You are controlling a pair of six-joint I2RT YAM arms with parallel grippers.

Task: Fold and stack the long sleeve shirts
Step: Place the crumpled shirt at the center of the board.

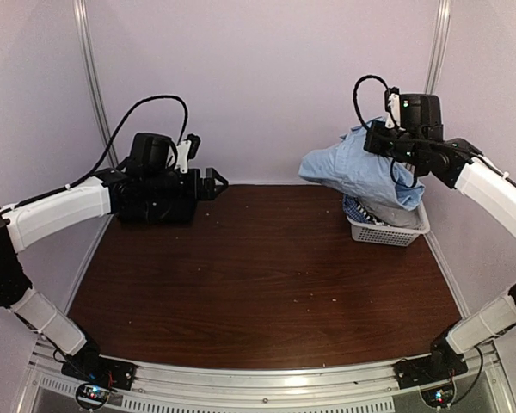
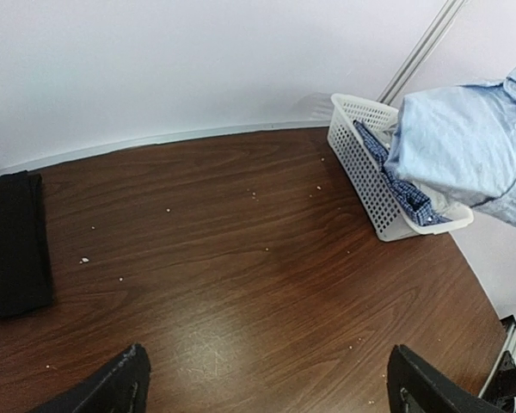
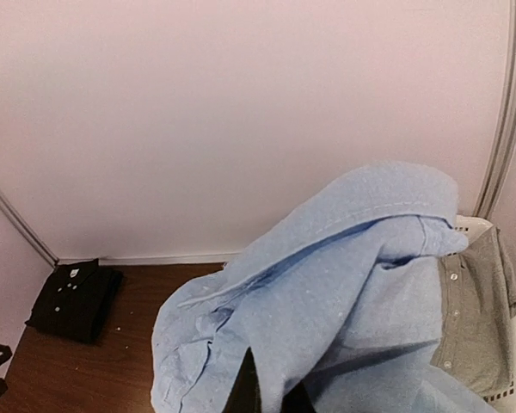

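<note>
right pincer [image 3: 269, 399] buried in blue shirt [image 3: 327, 292], black shirt [image 2: 13, 245] cropped

A robot lab cell: plain white walls [image 1: 258, 77], aluminium frame rail [image 1: 267, 380], brown tabletop [image 1: 258, 275].

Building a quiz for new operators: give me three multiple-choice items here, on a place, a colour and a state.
1. Where does the basket stand? A far right of the table; B far left; C near edge.
2. The shirt in the right gripper is: A black; B light blue; C red.
3. The left gripper is: A open, empty; B shut on a shirt; C shut on the basket.
Answers: 1A, it sits by the back wall, right; 2B, blue cloth hangs from the closed gripper; 3A, its jaws stand wide over bare wood.
</note>
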